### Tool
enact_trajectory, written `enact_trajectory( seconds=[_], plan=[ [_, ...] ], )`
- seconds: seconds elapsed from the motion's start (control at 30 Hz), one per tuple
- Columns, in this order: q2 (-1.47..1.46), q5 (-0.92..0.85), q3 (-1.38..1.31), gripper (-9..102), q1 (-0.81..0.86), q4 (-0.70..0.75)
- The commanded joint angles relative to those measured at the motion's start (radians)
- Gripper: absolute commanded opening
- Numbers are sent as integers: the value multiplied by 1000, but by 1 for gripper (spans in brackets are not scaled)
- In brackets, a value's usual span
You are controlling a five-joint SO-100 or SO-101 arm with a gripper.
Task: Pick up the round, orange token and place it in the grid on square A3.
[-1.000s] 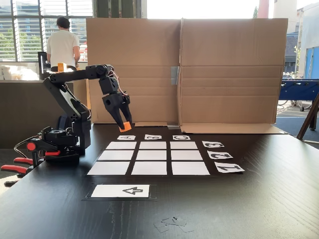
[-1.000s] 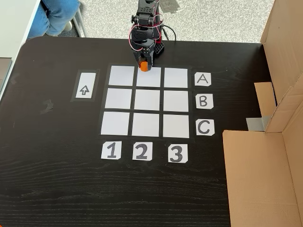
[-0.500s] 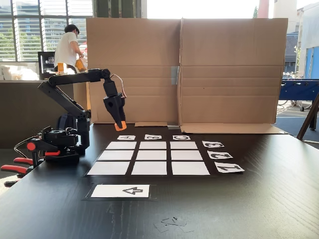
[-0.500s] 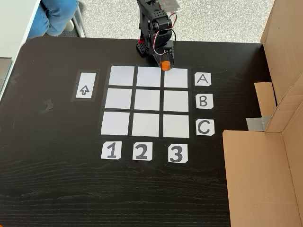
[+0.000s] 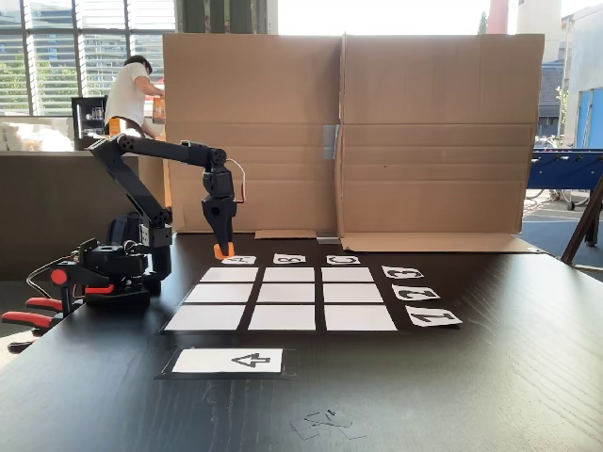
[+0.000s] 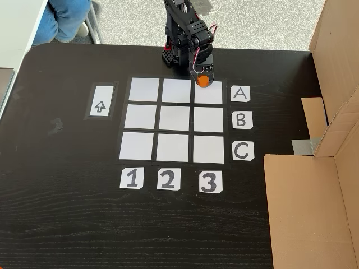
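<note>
The orange token (image 6: 203, 81) is held in my gripper (image 6: 203, 79), which is shut on it and points down. From above, it hangs over the robot-side edge of square A3 (image 6: 208, 95), the corner cell of the grid (image 6: 175, 119) beside the "A" card (image 6: 240, 93) and in line with the "3" card (image 6: 209, 181). From the side, the token (image 5: 223, 251) and gripper (image 5: 223, 249) hover a little above the table, just behind square A3 (image 5: 229, 275) and next to the "A" card (image 5: 239, 260).
A tall cardboard wall (image 5: 349, 132) stands behind the grid. The white arrow card (image 6: 101, 101) lies on the opposite side of the grid from the lettered cards. The arm's clamped base (image 5: 104, 273) sits at the table edge. A person (image 5: 127, 89) stands far behind.
The arm has swung from over the middle column toward the "A" card side, stretched out and lowered, carrying the token to the edge of the A3 corner cell.
</note>
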Motion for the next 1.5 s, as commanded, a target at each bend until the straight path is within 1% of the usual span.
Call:
enact_trajectory(
  seconds=[0.0, 0.13, 0.47, 0.53, 0.6, 0.63, 0.67, 0.7, 0.83, 1.13, 1.47],
  plan=[
    [-37, 15, 3, 0, -11, -35],
    [-104, 32, 0, 0, -12, -75],
    [-156, 48, 11, 0, -25, -150],
    [-160, 75, 12, 2, -23, -160],
    [-167, 103, 18, 7, -23, -166],
    [-169, 133, 25, 13, -23, -167],
    [-166, 146, 35, 26, -17, -161],
    [-161, 146, 48, 34, -17, -156],
    [-140, 146, 84, 42, -6, -167],
    [-72, 158, 89, 45, 31, -169],
    [124, 160, 71, 46, 245, -163]
  ],
)
